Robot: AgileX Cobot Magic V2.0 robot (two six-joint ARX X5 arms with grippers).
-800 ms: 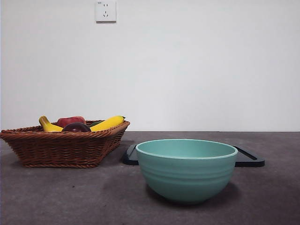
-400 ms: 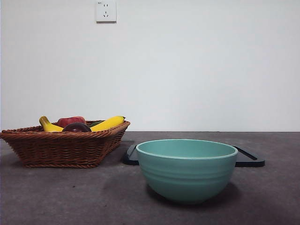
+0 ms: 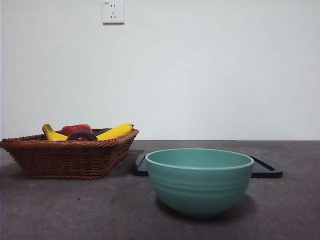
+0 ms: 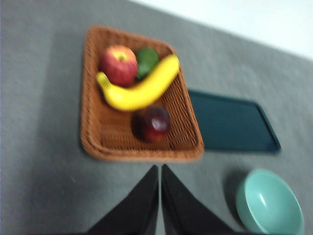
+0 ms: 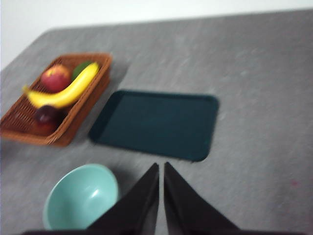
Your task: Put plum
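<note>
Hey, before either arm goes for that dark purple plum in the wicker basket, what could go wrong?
1. The dark maroon plum lies close beside the yellow banana and near the brown wicker basket's wall, so a jaw may bump either.
2. The red apple could be mistaken for it.
3. The left gripper looks shut; it must open first.

On the table (image 3: 60,210), a basket (image 3: 65,157) at the left, a bowl (image 3: 199,182) nearer the front and to the right of it, a tray (image 3: 265,169) behind the bowl and just beside the basket. In the basket: the plum (image 4: 152,123) toward the tray side, alone in its half; a banana (image 4: 142,88) across the middle, an apple (image 4: 119,65) and a further fruit (image 4: 146,59) behind the banana, close together. Above the table, both grippers, left gripper (image 4: 160,169) over the table just before the basket, right gripper (image 5: 161,166) beside the tray's edge, with the bowl near it.
</note>
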